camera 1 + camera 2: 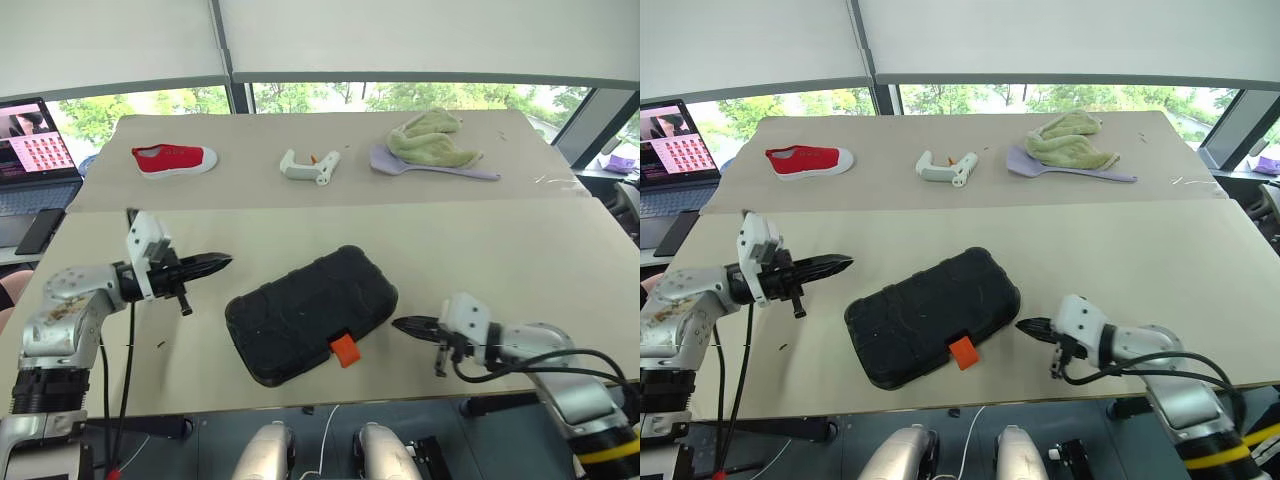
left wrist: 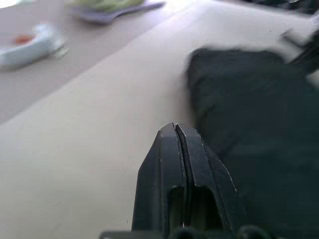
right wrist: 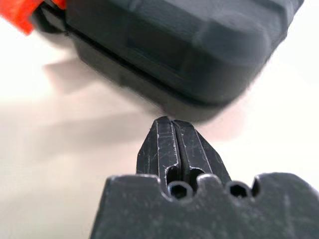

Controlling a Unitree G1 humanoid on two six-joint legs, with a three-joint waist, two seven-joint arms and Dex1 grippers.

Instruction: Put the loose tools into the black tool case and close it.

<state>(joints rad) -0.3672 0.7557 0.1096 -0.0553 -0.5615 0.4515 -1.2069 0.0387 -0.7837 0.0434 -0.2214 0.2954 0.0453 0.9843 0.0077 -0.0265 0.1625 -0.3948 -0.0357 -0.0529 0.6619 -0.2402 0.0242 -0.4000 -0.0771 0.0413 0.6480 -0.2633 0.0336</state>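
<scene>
So the flat black moulded-plastic tool case with the textured shell is sitting lower centre of the frame on the pale bench, angled a bit, and it looks shut: lid down on the base, seam tight in the right wrist view, small orange latch poking out on the near edge. Can't tell whether that latch is actually snapped home or just hanging there.

No loose screwdrivers, knife or tape roll lying anywhere on the bench that I can spot, so my read is the packing part is done and closing is done or nearly. What might be left is pressing the latch, if anything.

Left gripper hangs left of the case, a little apart from it, jaws pinched together and empty. Right gripper is lower right, tip just beside the case's right end, jaws also pressed together with nothing in them.

Further out, upper part of the frame on the far bench: a red canvas shoe at left, a white plastic glue gun in the middle, a crumpled green cloth over a lilac spatula-like thing at right. Laptop at far left edge.
</scene>
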